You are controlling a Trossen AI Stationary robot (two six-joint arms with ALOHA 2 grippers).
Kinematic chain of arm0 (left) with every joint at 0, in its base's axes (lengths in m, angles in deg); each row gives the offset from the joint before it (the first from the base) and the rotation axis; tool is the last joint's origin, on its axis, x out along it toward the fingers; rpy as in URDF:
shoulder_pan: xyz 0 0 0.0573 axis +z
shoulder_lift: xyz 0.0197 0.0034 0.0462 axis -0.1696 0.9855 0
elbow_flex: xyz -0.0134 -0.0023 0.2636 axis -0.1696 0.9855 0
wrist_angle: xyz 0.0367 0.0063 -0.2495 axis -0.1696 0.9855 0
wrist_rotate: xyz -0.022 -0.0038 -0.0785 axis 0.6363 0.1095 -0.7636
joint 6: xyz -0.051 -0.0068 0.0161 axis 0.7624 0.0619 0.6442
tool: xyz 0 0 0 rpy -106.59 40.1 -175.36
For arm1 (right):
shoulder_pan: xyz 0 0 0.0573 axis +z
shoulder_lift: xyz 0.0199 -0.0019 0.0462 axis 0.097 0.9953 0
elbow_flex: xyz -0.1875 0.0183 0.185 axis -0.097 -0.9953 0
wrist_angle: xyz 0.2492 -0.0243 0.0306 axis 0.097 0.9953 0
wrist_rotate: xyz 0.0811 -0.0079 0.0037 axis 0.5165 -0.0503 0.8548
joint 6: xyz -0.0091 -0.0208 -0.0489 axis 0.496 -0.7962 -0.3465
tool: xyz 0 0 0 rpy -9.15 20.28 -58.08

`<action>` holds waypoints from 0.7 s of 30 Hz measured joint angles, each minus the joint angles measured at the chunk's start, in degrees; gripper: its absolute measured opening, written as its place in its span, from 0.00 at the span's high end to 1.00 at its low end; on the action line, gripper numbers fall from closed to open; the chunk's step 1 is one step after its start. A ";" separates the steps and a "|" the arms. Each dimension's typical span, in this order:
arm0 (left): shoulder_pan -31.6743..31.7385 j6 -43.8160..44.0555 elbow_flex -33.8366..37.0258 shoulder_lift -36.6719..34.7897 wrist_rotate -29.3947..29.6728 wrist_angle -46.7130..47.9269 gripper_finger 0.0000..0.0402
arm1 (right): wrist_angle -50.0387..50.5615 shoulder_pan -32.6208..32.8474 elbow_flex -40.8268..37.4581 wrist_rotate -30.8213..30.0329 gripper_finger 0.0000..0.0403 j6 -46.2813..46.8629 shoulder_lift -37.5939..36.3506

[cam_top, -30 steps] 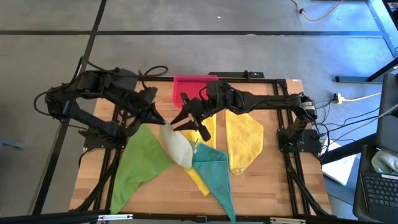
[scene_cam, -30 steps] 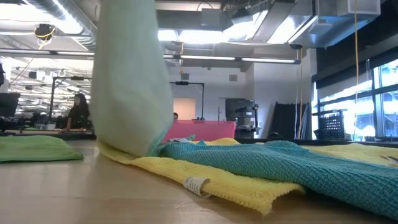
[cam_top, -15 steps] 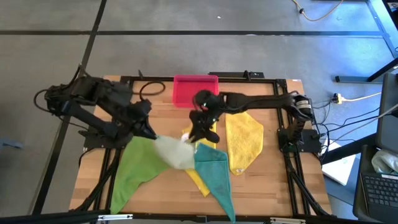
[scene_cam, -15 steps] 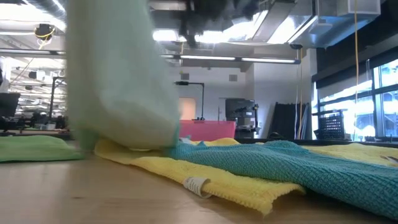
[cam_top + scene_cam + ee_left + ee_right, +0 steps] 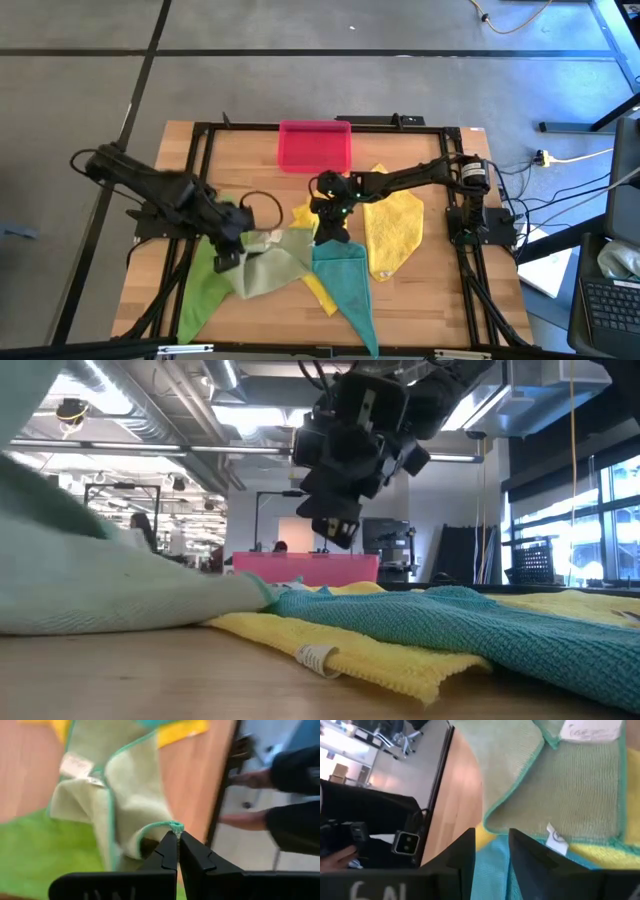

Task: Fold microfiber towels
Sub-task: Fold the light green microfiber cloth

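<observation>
Your table carries the bright green towel at the left, with the olive towel spread over its right edge and onto the yellow towel under the teal towel. A second yellow towel lies to the right, and the pink tray sits at the back. Your left gripper is pinched tight on the olive towel's hem at its left corner, well above the table. Your right gripper hangs just above the olive towel's right corner, fingers part open, gripping nothing.
</observation>
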 joint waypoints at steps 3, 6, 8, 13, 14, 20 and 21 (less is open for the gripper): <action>-1.91 3.27 6.61 0.00 0.24 -5.31 1.00 | -2.95 0.18 0.17 1.60 0.70 1.73 0.00; -3.44 6.89 11.69 0.00 0.20 -10.30 1.00 | -8.71 0.89 0.20 1.52 0.70 4.99 0.00; -4.29 9.75 13.86 0.00 0.26 -11.84 1.00 | -12.40 1.85 0.22 -0.33 0.70 7.42 -0.01; -6.34 16.62 15.73 0.00 1.71 -11.71 1.00 | -17.45 4.83 0.42 -5.69 0.70 10.93 1.21; -6.79 17.23 15.73 0.00 2.31 -11.78 1.00 | -17.48 5.48 0.39 -6.22 0.70 12.19 2.08; -7.56 21.32 15.73 0.00 4.05 -13.62 1.00 | -22.21 8.03 0.28 -11.04 0.63 21.07 7.51; -7.56 21.67 15.75 -0.01 4.48 -14.45 1.00 | -23.98 8.07 0.28 -11.63 0.61 23.18 8.25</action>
